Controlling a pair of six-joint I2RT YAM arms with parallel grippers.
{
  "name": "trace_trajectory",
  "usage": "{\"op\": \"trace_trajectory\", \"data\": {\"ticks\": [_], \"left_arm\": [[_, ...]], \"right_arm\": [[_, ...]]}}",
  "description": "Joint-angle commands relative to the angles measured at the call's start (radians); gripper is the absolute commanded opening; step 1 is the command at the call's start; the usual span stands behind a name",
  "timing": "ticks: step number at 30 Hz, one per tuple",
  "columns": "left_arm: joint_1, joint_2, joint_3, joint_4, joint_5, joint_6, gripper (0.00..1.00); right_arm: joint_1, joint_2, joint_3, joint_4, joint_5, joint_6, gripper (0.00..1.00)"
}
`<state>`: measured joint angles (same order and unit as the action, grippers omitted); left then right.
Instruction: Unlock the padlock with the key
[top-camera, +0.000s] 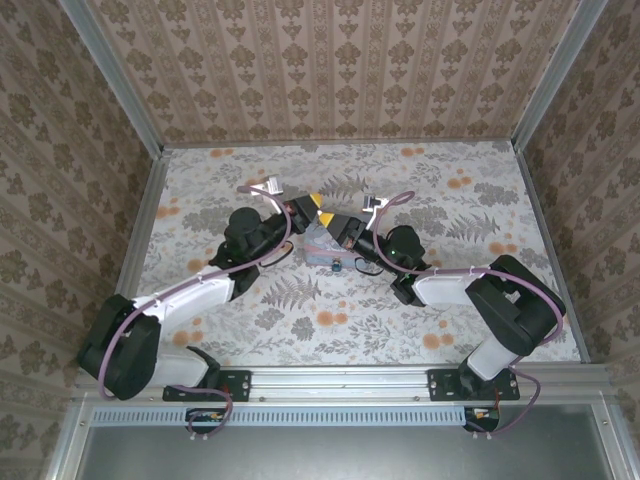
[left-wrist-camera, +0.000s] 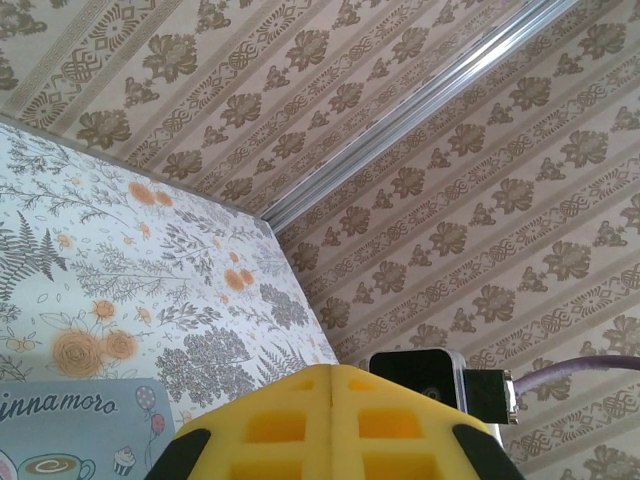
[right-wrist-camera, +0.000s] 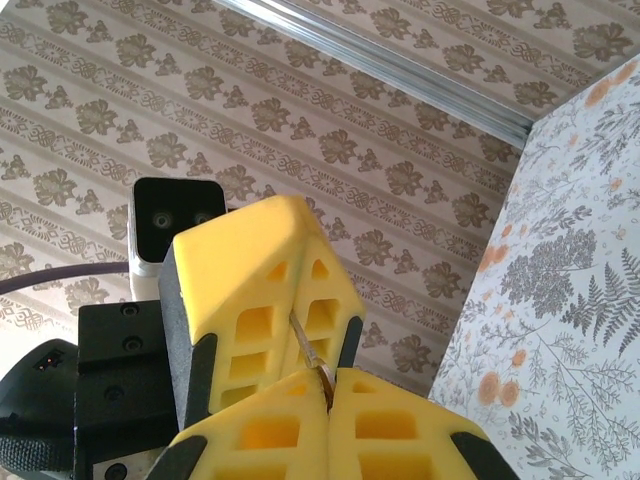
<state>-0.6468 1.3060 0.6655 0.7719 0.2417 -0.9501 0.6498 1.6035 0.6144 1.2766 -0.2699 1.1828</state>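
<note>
The key is a thin metal strip bridging the two grippers. My right gripper is shut on its lower end. Its upper end runs into the seam of my left gripper, whose yellow fingers are shut on it too. From above, both grippers meet tip to tip over the middle of the table, the left gripper just beyond the right gripper. In the left wrist view the left gripper shows its fingers pressed together. A tiny dark padlock sits at the near edge of the pale-blue tin.
The pale-blue cartoon tin lies on the flower-patterned floor just below the grippers. Papered walls with metal corner rails enclose the table on three sides. The left wrist camera sits close behind the left fingers.
</note>
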Motion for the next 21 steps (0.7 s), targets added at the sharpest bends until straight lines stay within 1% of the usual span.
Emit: {"op": "trace_trajectory", "data": {"ticks": [1, 14, 15, 17, 20, 21], "left_arm": [[-0.001, -0.037, -0.031, 0.017, 0.000, -0.007, 0.00], [-0.001, -0.050, -0.046, 0.015, -0.007, -0.019, 0.00], [0.000, -0.051, -0.043, 0.010, -0.007, -0.019, 0.09], [0.001, -0.057, -0.040, -0.004, -0.011, -0.019, 0.42], [0.008, -0.072, -0.037, -0.027, -0.018, -0.023, 0.67], [0.013, -0.078, -0.037, -0.036, -0.019, -0.026, 0.72]], "right_arm": [[-0.010, -0.018, -0.002, 0.045, 0.037, 0.004, 0.00], [-0.012, -0.008, -0.009, 0.047, 0.047, 0.012, 0.00], [-0.012, -0.007, -0.011, 0.046, 0.047, 0.012, 0.00], [-0.012, -0.010, -0.016, 0.045, 0.047, 0.012, 0.00], [-0.012, -0.014, -0.024, 0.045, 0.046, 0.012, 0.00], [-0.012, -0.014, -0.026, 0.043, 0.046, 0.012, 0.00]]}}
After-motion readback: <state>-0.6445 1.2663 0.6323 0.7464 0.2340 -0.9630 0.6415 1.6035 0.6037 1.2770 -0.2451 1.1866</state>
